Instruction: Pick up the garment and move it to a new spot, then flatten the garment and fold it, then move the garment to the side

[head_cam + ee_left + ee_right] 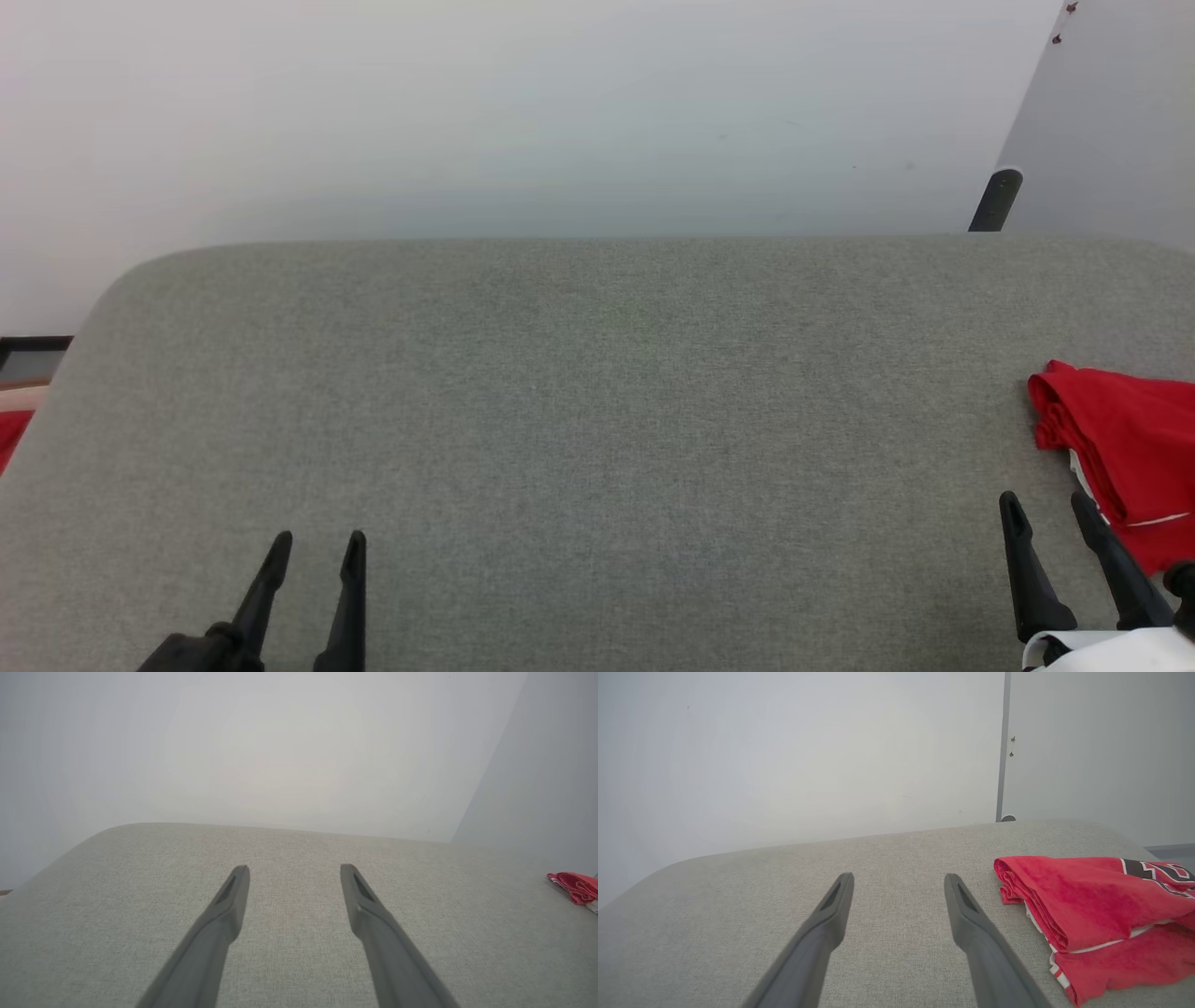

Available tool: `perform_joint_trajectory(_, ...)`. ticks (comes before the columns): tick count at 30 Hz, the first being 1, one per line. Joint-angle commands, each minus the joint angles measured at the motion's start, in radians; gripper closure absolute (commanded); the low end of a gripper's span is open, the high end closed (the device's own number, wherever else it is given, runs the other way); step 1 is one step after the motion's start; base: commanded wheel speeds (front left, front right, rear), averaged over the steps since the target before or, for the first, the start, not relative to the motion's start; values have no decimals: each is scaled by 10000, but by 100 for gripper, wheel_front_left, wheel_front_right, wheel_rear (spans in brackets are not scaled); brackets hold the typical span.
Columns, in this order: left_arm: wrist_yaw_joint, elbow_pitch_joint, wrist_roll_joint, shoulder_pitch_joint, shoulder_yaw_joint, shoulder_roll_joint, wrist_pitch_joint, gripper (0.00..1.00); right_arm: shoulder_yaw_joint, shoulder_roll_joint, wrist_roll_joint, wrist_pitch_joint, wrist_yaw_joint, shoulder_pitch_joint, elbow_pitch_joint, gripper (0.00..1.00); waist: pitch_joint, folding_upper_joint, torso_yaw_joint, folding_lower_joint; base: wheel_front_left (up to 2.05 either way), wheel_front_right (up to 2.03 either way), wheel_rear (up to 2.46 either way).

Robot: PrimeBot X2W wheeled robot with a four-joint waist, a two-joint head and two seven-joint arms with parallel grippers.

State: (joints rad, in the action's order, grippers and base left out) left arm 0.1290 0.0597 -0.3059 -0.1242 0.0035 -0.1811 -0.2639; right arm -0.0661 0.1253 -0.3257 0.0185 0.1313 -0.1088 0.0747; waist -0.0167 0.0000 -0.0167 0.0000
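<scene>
Fingers of the left gripper (319, 539) stand spread and empty over the grey fabric surface (597, 401) at lower left. Further right, the right gripper (1047, 504) is likewise spread, holding nothing, just beside the folded red garment (1125, 439) lying at the surface's right edge.

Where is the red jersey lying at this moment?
In the head view the jersey lies folded at the right edge of the table, just right of the open right gripper and partly cut off by the picture's border.
</scene>
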Motion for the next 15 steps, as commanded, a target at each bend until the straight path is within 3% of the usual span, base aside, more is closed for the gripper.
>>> perform_joint_trajectory(1,28,11,38,71,40,8,10,0,18,-21,-83,16,-11,6,30,0,6,0,-11,0,0,0,0)
perform_joint_trajectory(15,28,20,197,78,187,81,10,0,162,8,-158,147,-11,35,5,0,69,0,-54,0,0,0,0)
